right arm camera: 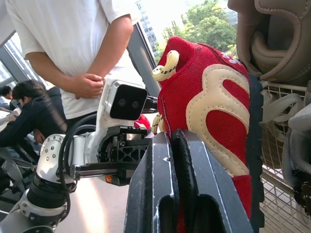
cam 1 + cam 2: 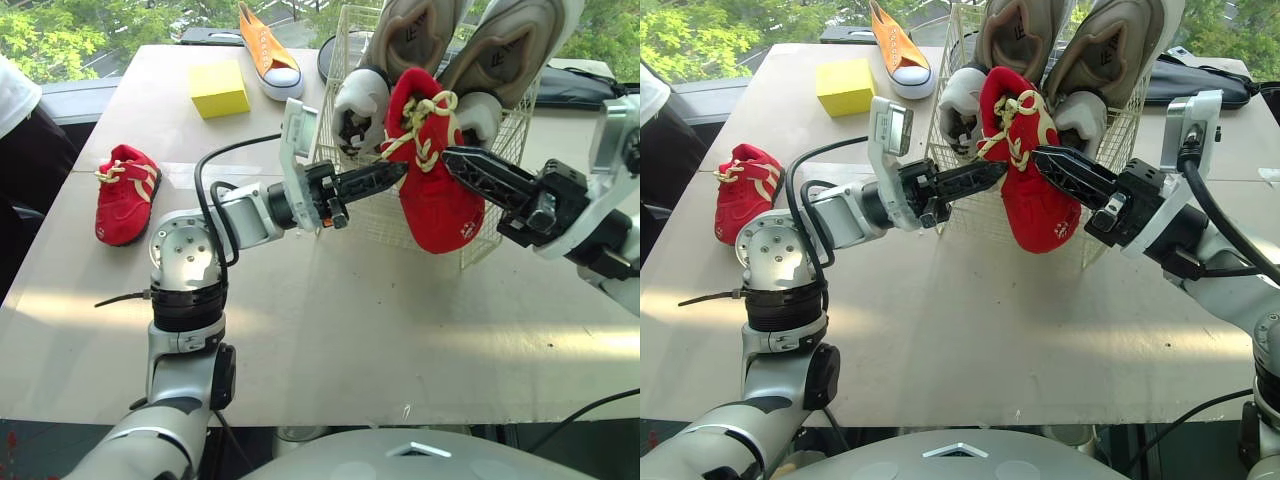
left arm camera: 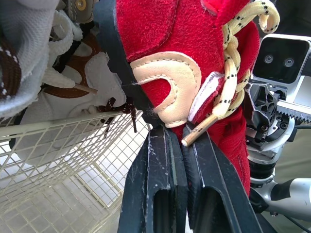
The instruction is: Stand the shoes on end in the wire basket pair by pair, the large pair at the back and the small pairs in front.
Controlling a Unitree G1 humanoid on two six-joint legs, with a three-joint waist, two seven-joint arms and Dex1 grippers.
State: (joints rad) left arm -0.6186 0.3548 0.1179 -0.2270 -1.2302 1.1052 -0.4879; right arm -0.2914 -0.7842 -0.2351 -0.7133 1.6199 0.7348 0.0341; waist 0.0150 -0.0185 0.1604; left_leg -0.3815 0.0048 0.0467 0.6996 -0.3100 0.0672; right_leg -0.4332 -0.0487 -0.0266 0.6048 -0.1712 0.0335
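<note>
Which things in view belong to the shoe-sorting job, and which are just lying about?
Job: wire basket, large grey pair, held red shoe, red shoe on the table, orange shoe.
Lying about: yellow block, black bag.

Large pair (image 2: 470, 45) is filling the back of the wire basket (image 2: 372, 222); bare mesh is showing behind its front wall. Red shoe (image 2: 435, 175) is hanging across that wall, left gripper (image 2: 398, 172) (fingers together) and right gripper (image 2: 452, 158) (fingers together too) blocking both flanks. Near table (image 2: 380, 330) is lying open. Second red shoe (image 2: 127, 192), yellow block (image 2: 218, 88) and orange shoe (image 2: 268, 52) are sitting well apart, leftward.
</note>
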